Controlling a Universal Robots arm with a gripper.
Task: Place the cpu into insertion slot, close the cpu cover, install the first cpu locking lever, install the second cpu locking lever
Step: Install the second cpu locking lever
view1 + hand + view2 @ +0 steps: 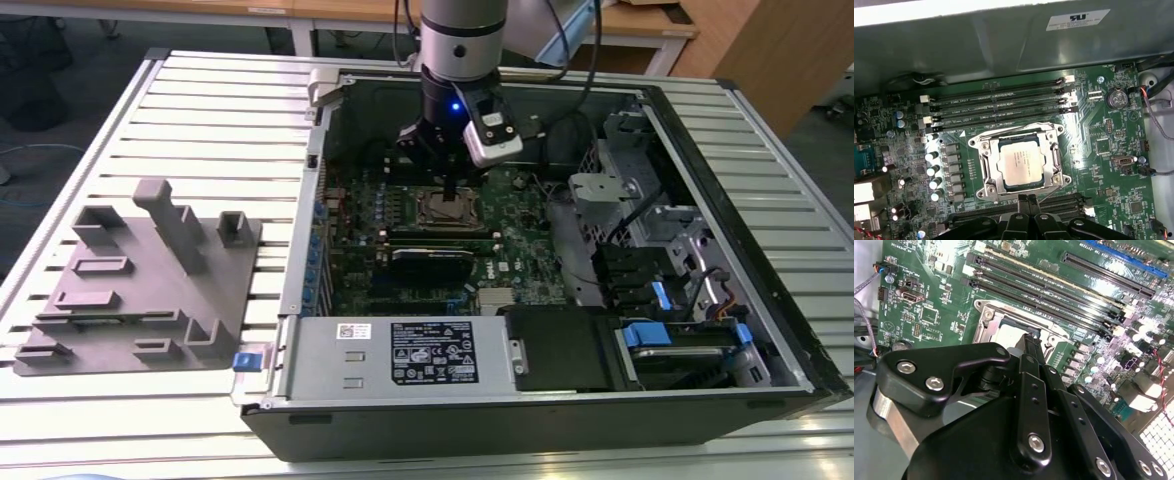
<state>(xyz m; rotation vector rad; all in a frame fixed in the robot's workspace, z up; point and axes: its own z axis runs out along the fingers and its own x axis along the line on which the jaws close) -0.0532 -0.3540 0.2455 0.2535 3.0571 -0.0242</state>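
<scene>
First wrist view: silvery-grey square cpu point(1020, 163) flat in socket, edges square with thin silver frame cover point(1056, 150) closed around it; black gripper point(1027, 199) fingers pinched narrow, holding nothing, just beside frame edge.

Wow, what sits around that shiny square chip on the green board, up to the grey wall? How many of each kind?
Silvery-grey square chip: 1
Thin silver metal frame around it: 1
Long narrow black slots between chip and wall: 4
Round silver coin battery: 1
Total: 7
</scene>
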